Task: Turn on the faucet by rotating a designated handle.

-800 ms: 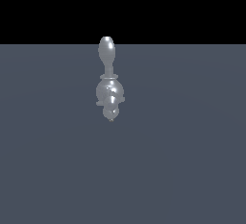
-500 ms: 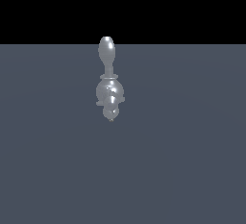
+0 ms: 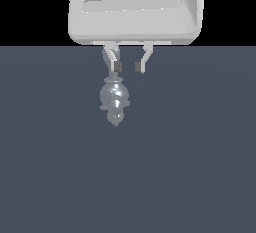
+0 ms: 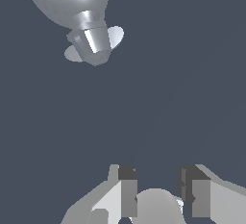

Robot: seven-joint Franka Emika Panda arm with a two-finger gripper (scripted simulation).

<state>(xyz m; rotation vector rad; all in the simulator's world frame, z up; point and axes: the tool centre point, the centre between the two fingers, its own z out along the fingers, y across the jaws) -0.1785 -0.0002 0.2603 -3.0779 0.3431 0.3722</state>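
Observation:
The chrome faucet (image 3: 115,98) stands on the dark grey floor (image 3: 200,152), with its round body and small nub in plain sight. My white gripper (image 3: 128,67) hangs right above it, open and empty. Its finger on the exterior view's left (image 3: 116,65) overlaps the faucet's long egg-shaped lobe and hides most of it; the other finger (image 3: 140,66) is off to the side. In the wrist view the shiny lobe and collared neck (image 4: 91,38) fill one corner, away from the gripper (image 4: 161,192). A dull rounded shape sits between the fingertips (image 4: 127,189); I cannot tell what it is.
Only the flat dark grey floor (image 4: 182,88) surrounds the faucet, with a black background beyond its far edge (image 3: 30,7).
The gripper was out of view in the earlier frames; it now fills the top of the exterior view, just above the faucet. The faucet has not visibly moved.

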